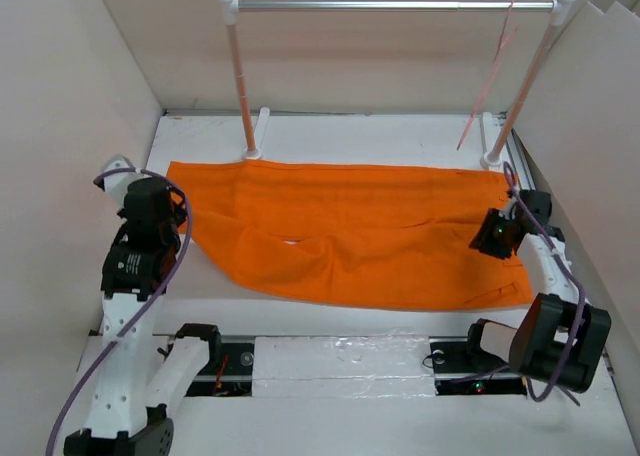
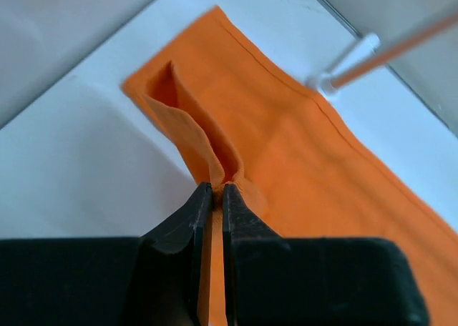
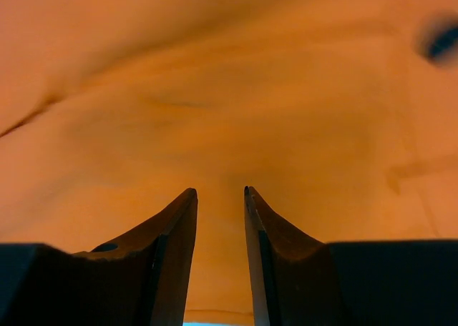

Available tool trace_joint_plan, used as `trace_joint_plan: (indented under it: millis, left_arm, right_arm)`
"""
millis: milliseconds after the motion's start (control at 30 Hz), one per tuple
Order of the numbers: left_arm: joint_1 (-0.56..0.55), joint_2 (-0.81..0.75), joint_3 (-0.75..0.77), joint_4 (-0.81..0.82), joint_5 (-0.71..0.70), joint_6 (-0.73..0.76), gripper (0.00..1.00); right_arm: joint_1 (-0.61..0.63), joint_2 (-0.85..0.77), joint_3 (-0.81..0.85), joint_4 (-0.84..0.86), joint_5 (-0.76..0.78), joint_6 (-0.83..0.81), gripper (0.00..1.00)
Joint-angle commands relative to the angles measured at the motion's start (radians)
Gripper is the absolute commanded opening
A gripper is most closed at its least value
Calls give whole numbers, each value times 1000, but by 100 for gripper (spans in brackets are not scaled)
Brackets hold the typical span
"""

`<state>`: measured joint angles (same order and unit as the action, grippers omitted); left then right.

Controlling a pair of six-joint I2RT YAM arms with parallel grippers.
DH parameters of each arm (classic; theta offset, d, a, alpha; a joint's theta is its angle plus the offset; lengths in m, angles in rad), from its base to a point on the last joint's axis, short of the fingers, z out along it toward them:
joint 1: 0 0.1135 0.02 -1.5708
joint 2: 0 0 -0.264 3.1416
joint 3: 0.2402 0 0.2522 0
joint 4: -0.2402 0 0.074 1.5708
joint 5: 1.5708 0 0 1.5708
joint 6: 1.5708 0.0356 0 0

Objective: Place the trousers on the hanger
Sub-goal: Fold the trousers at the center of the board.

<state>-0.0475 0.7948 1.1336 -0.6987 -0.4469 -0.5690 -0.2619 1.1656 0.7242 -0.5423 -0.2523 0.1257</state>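
The left gripper (image 2: 215, 191) is clenched on a raised fold of the trousers (image 1: 350, 226). Its two black fingers are pressed together with a thin ridge of orange cloth pinched between the tips. From that pinch the cloth stands up in a narrow pleat that runs away towards the left end of the fabric. The rest lies flat on the white table (image 1: 350, 136). In the overhead view this grip sits at the left end of the trousers, at their edge.

The right gripper (image 3: 220, 191) is released: its fingers stand apart with a clear gap, and nothing is caught between the tips. Orange cloth fills the whole wrist view just beyond them. Whether the tips touch it I cannot tell. Seen from above, this gripper is over the right end of the trousers, near their right edge.

The trousers lie spread sideways across the middle of the table, reaching from the left arm to the right arm, with a few soft creases near the front edge.

Behind them stands a silver rail (image 1: 400, 6) on two slanted posts with white feet. The hanger (image 1: 490, 76), thin and pinkish-red, hangs from the right end of the rail, well apart from the trousers.
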Motion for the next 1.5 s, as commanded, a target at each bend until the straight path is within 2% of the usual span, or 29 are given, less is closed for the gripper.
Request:
trace_joint_plan:
  millis: [0, 67, 233, 367, 433, 600, 833, 1267, 1300, 1333, 1367, 1467]
  left_arm:
    - [-106, -83, -41, -11, -55, 24, 0]
    - [-176, -133, -64, -12, -58, 32, 0]
    - [-311, -184, -61, -10, -130, 54, 0]
    - [-402, -186, -31, -10, -199, 75, 0]
    - [-422, -187, -23, -1, -211, 92, 0]
    - [-486, -201, -18, -18, -298, 104, 0]
    - [-528, -197, 2, -24, -389, 127, 0]
    - [-537, -183, -21, -4, -378, 123, 0]
    - [-537, -183, -23, -1, -381, 121, 0]
    - [-537, -178, -20, -1, -410, 120, 0]
    - [-537, -178, -20, -1, -411, 120, 0]
    - [-537, -177, -31, 21, -486, 144, 0]
  right_arm:
    - [-135, -12, 32, -28, 2, 75, 37]
    - [-234, -21, 67, -109, 135, 78, 37]
    - [-529, 20, 83, -185, 277, 54, 36]
    - [-629, 19, 90, -208, 414, 46, 39]
    - [-706, 12, 92, -229, 421, 22, 40]
    - [-754, 74, 64, -191, 285, -26, 44]
    - [-754, -15, 11, -180, 297, 22, 47]
    - [-754, 85, -68, -53, 177, 22, 47]
    - [-754, 86, -66, -44, 174, 22, 40]
    - [-745, 71, -60, -38, 185, 26, 21]
    - [-744, 71, -54, -38, 185, 26, 20]
    - [-726, -4, -10, -60, 189, 20, 5]
